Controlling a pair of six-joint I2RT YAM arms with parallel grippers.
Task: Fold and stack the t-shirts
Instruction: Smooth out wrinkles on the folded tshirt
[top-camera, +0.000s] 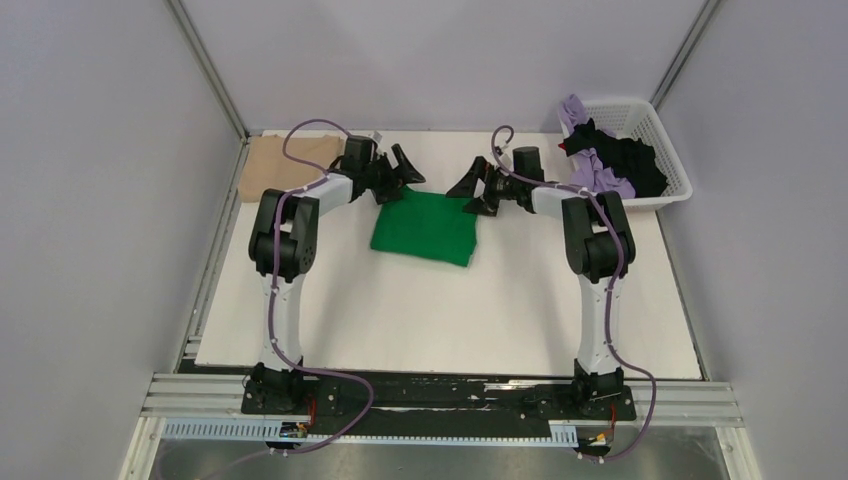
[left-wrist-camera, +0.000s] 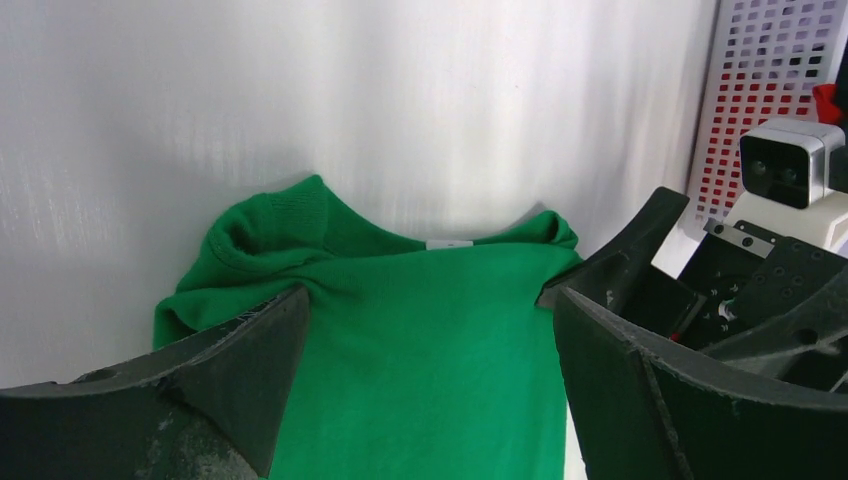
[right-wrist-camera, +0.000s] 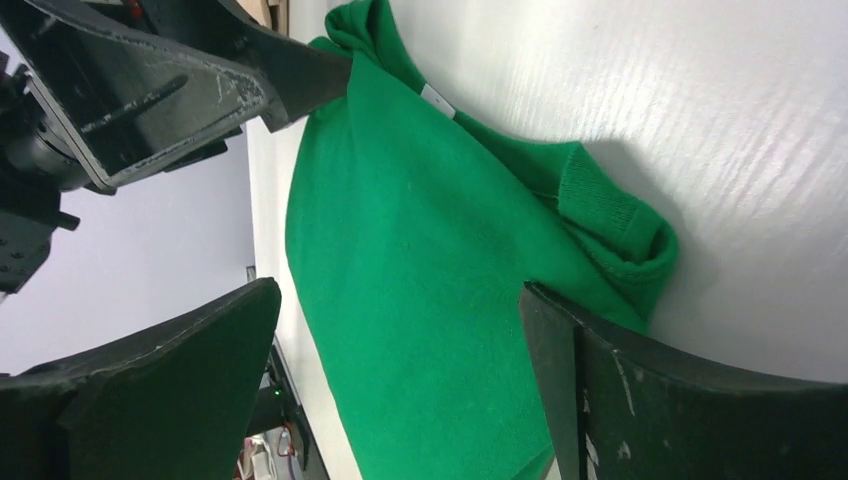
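The green t-shirt (top-camera: 425, 228) lies folded on the white table, its collar and small white label (left-wrist-camera: 448, 243) at the far edge. My left gripper (top-camera: 403, 177) is open and empty over the shirt's far left corner. My right gripper (top-camera: 470, 195) is open and empty over its far right corner. The left wrist view shows green cloth (left-wrist-camera: 430, 350) between the open jaws, and so does the right wrist view (right-wrist-camera: 420, 260). The tan t-shirt (top-camera: 285, 165) lies flat at the far left. Lilac (top-camera: 578, 112) and black (top-camera: 630, 160) t-shirts sit in the basket.
The white lattice basket (top-camera: 672, 140) stands at the far right corner, with a small red item (top-camera: 568, 147) among the clothes. Grey walls enclose the table on three sides. The two grippers face each other closely over the shirt's far edge.
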